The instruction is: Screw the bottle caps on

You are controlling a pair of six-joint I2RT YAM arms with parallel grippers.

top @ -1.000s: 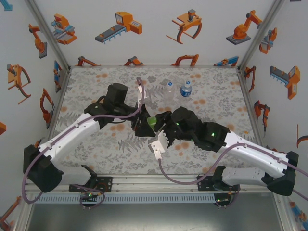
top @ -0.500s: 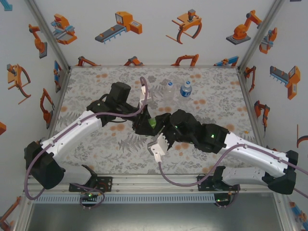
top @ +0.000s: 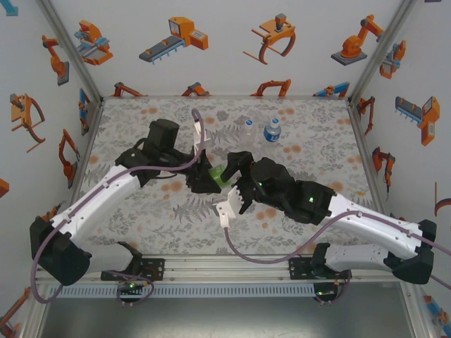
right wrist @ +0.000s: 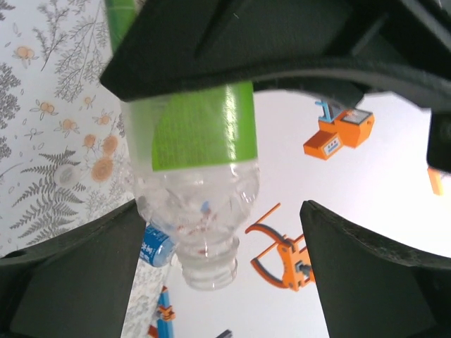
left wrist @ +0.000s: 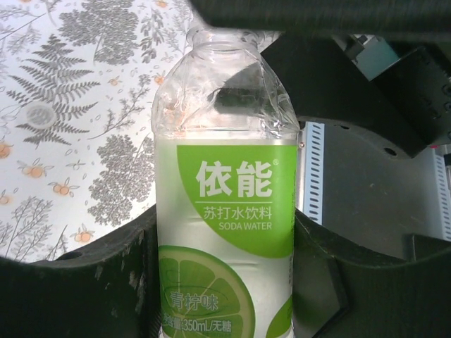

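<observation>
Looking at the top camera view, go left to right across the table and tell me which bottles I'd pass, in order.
green bottle → unlabelled bottle → blue bottle

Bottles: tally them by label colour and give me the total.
Green-labelled bottle: 1
Blue-labelled bottle: 1
Unlabelled bottle: 1
Total: 3
</observation>
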